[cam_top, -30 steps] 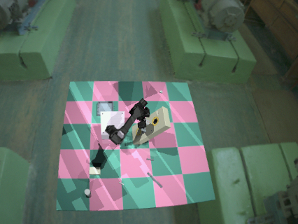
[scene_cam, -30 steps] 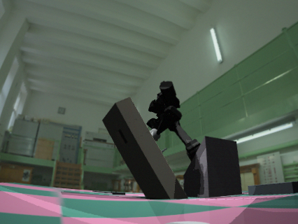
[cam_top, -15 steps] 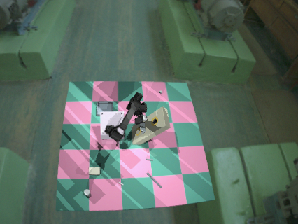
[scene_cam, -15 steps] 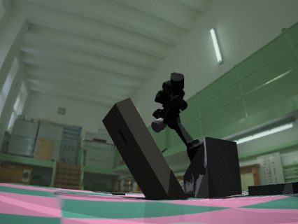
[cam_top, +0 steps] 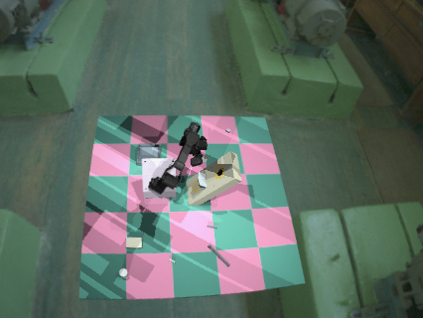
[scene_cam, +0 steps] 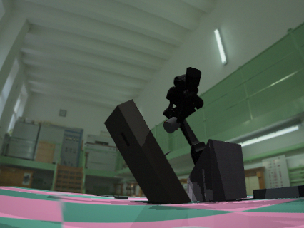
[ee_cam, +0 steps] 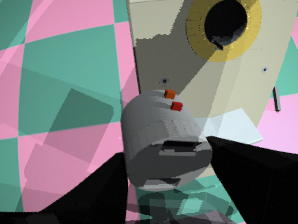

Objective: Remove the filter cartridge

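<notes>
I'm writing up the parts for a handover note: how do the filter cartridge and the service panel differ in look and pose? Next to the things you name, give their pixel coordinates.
The cartridge (scene_cam: pixel 171 125) (ee_cam: pixel 162 140) is a grey cylinder, while the service panel (cam_top: pixel 222 188) (scene_cam: pixel 140 157) (ee_cam: pixel 240 90) is a broad beige block. The cartridge is held off the table in the gripper (ee_cam: pixel 167 150); the panel stands on the table, leaning. The cartridge carries small orange and red tabs, whereas the panel has a yellow ring around a dark hole.
</notes>
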`<state>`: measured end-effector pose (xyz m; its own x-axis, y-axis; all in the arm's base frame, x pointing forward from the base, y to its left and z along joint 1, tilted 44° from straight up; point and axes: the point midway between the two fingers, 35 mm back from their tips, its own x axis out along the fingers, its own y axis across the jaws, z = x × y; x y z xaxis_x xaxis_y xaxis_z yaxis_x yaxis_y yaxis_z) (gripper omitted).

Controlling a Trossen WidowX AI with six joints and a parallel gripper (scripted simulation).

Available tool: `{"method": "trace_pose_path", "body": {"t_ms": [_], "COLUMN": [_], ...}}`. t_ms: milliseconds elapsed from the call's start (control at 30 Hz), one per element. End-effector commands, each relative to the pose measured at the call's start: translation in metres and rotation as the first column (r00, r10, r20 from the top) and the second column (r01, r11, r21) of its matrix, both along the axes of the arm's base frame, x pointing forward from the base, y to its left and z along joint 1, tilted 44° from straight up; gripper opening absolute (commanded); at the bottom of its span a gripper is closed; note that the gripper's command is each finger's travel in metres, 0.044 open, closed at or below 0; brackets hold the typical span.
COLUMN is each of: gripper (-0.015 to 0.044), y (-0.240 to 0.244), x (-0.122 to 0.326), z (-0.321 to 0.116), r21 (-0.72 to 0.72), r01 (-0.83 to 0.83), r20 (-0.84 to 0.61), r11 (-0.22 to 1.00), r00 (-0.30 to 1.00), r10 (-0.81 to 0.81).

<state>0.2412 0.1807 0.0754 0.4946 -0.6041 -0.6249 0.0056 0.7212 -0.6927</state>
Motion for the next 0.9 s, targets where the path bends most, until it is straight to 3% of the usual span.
{"method": "trace_pose_path", "body": {"t_ms": [0,233,500,733,867], "gripper": [0.0000,0.0000,0.0000,0.0000,0.0000], "y": [0.006,0.042,0.081,0.111,0.113], "x": [-0.005,-0.036,-0.079,-0.122,-0.127], "z": [-0.005,-0.042,-0.080,-0.110,-0.112], "r21": [0.003,0.041,0.149,0.287,0.302], "r01": [-0.037,-0.239,-0.473,-0.641,-0.654], "r20": [-0.044,-0.279,-0.494,-0.604,-0.611], "r11": [0.999,0.970,0.868,0.712,0.694], "r00": [0.998,0.930,0.725,0.456,0.426], "r10": [0.037,0.240,0.480,0.653,0.667]}}
